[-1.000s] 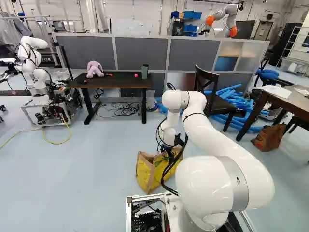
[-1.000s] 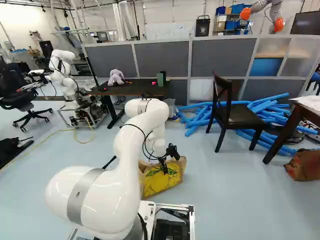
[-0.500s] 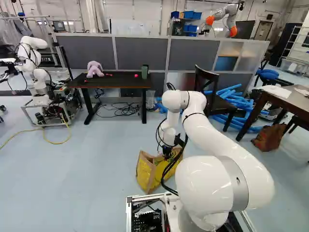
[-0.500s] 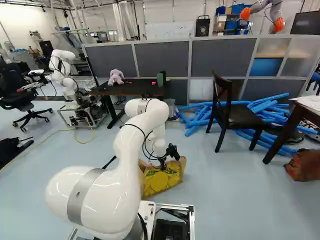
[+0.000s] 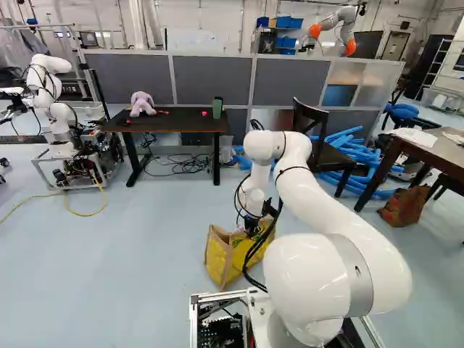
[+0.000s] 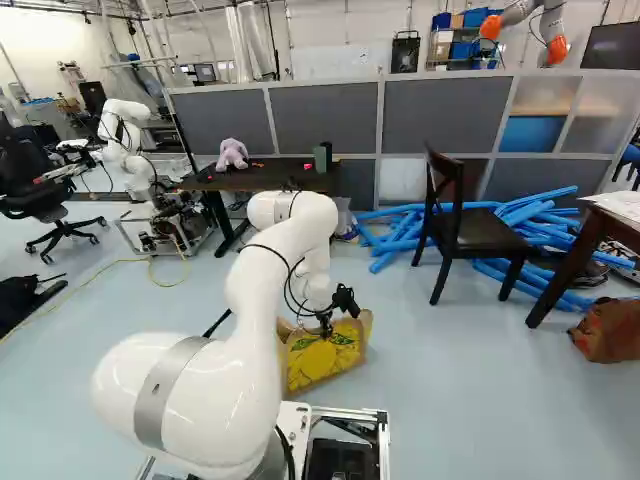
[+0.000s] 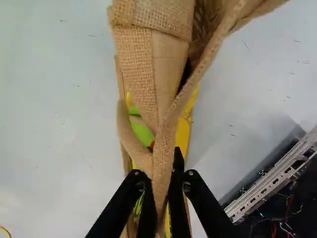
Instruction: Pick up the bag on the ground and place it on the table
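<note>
My gripper (image 6: 326,329) is closed nearly together on the burlap handle (image 7: 166,161) of the yellow-and-tan bag (image 6: 322,362), the strap pinched between my two fingers. Below me the bag stands on the floor (image 6: 440,400), just ahead of my base. Farther ahead, a dark chair (image 6: 485,236) stands beside a heap of blue tubes (image 6: 545,196). The black desk (image 5: 174,122) near the grey partition (image 5: 212,81) carries a lilac plush toy (image 5: 141,104) and a green container (image 5: 217,107).

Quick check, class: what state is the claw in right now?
Claw: closed, its two fingers pinching a handle of the bag.
</note>
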Tool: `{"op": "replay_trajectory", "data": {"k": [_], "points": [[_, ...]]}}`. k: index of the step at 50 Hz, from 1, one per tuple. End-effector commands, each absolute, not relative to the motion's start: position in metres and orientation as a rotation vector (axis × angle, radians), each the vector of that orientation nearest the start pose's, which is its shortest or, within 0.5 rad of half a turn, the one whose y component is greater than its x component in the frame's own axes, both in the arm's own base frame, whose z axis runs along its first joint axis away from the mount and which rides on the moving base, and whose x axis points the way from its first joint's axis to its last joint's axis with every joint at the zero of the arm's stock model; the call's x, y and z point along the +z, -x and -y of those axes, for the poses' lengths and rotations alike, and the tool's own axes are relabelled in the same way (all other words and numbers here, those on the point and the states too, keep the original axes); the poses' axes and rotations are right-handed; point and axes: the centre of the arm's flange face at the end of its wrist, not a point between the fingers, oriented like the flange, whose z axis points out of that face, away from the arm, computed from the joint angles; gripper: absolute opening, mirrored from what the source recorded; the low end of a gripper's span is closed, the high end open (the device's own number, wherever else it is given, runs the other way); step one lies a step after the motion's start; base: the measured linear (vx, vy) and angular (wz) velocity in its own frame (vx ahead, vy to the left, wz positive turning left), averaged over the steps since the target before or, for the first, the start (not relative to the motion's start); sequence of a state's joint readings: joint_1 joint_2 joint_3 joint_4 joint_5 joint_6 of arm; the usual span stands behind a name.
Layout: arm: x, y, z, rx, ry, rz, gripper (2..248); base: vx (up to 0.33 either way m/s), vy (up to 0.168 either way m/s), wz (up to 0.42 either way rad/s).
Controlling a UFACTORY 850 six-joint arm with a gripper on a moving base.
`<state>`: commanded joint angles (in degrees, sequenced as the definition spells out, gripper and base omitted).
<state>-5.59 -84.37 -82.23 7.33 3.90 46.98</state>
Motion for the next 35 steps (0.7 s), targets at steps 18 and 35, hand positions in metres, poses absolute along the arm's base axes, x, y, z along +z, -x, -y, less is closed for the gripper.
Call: {"op": "replay_trajectory", "data": {"k": [18, 35], "points": [[-0.092, -0.519, 0.047, -0.063, 2.722, -1.552, 26, 0.000, 0.000, 0.000], [-0.066, -0.512, 0.043, -0.109, 2.720, -1.538, 26, 0.000, 0.000, 0.000]]}}
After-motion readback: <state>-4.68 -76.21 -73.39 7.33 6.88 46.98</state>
